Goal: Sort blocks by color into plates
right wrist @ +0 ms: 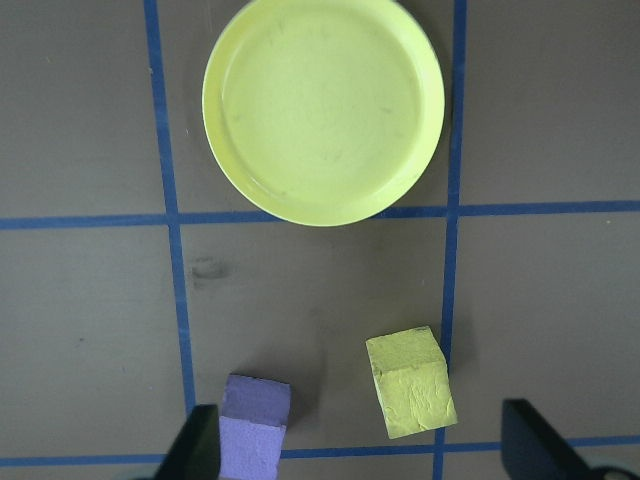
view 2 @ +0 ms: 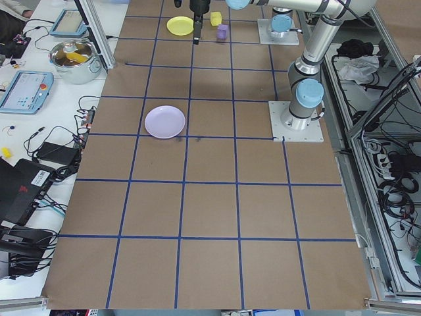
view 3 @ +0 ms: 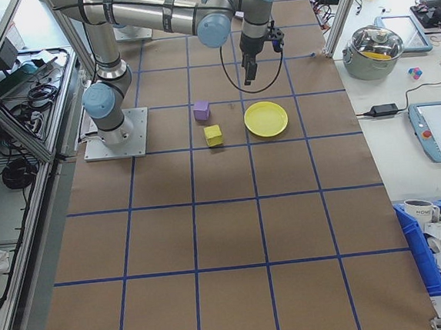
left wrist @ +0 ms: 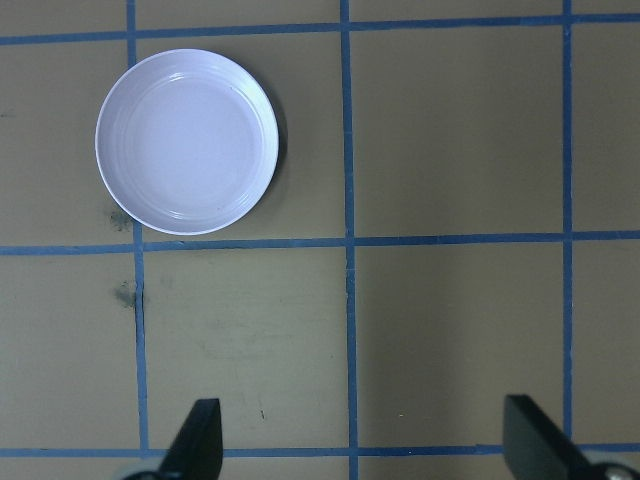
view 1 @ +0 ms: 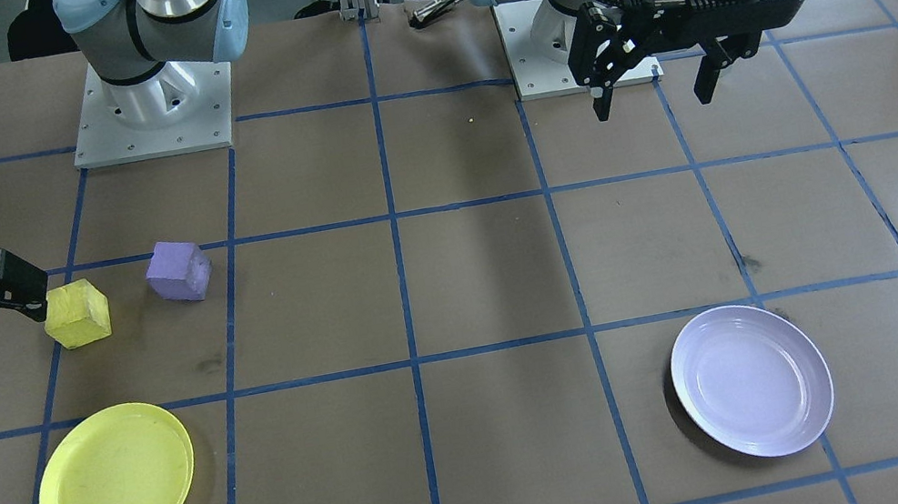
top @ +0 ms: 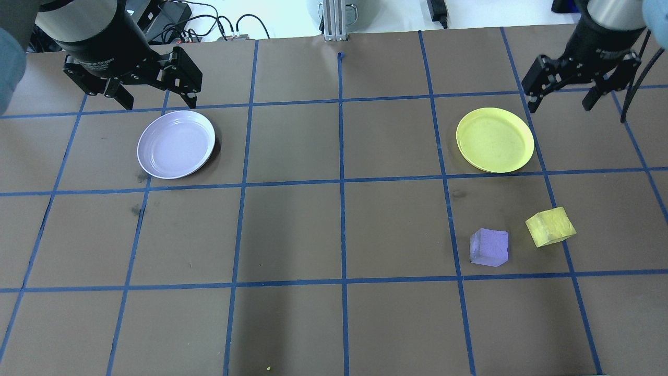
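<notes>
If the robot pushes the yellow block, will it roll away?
Probably not. The yellow block is a cube resting on a flat face, so it would likely slide or tip rather than roll. Its rough, matte surface suggests it would drag on the brown paper and not slip far. It looks foam-like, so it is probably light and a little squashy.

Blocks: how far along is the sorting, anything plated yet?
Nothing is done: the yellow block and purple block both sit on the table, and the yellow plate and lavender plate are empty. Nothing is in hand: the right gripper and left gripper hang open above the table. Both blocks remain to be placed.
</notes>
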Action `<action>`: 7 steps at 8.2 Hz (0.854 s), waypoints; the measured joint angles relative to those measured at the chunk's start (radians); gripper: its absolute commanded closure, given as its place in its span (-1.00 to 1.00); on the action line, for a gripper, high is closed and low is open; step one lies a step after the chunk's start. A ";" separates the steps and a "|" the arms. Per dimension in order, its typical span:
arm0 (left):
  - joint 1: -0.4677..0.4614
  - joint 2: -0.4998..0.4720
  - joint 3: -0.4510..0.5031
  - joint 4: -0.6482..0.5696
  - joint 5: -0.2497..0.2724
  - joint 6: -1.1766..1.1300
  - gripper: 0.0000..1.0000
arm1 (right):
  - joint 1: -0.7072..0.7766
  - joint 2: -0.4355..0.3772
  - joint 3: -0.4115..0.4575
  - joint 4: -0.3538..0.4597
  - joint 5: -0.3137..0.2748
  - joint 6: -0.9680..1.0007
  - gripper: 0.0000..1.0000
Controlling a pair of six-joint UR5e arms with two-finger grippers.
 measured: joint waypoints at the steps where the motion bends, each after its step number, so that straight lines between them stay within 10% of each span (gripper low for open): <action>1: 0.000 0.000 0.000 0.000 0.000 0.000 -1.00 | -0.020 -0.011 0.094 -0.044 -0.001 -0.056 -1.00; 5: 0.000 0.004 -0.001 -0.002 -0.001 0.000 -1.00 | -0.096 -0.067 0.555 -0.504 -0.100 -0.331 -1.00; 7: -0.001 0.021 -0.005 -0.008 -0.001 -0.001 -1.00 | -0.114 -0.061 0.642 -0.606 -0.132 -0.399 -0.99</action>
